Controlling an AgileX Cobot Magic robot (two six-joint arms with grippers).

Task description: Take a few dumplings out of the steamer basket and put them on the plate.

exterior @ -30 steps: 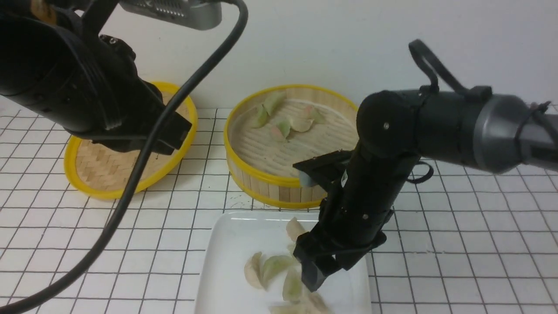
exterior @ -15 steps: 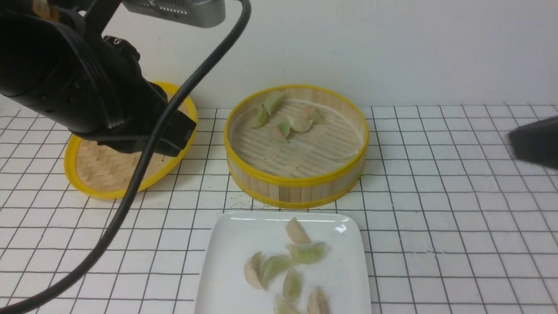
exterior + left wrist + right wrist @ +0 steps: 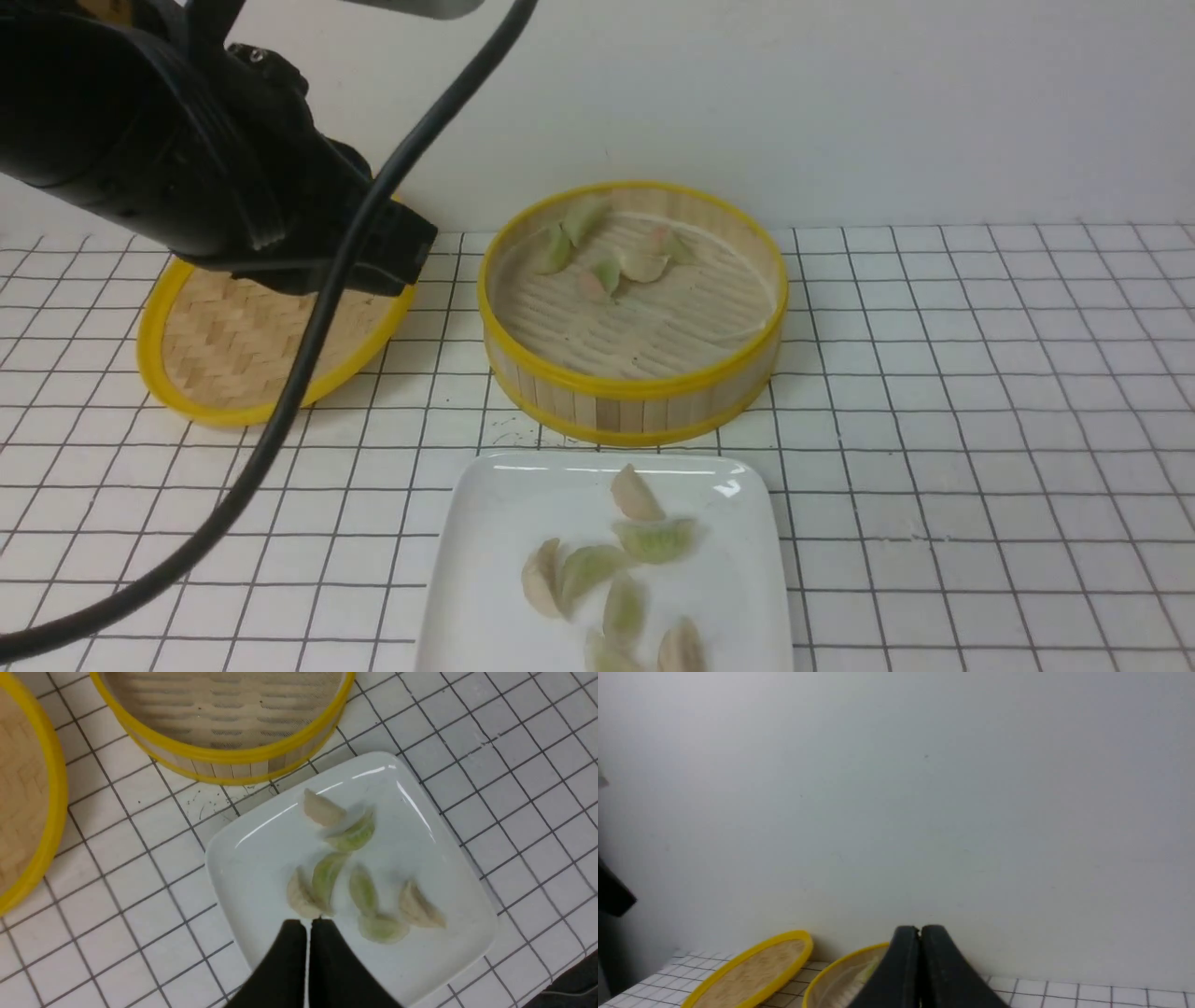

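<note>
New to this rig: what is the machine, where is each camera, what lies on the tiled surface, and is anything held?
It is a robot with two arms, each ending in a two-fingered gripper. The front picture is taken from between the arms; the big black shape is the left arm. The other two cameras sit on the wrists. On the tiled table stand a round bamboo basket holding a few dumplings, its lid beside it, and a white plate carrying seven more. The left gripper points down toward the plate, the right gripper faces the wall; both are shut and empty.
</note>
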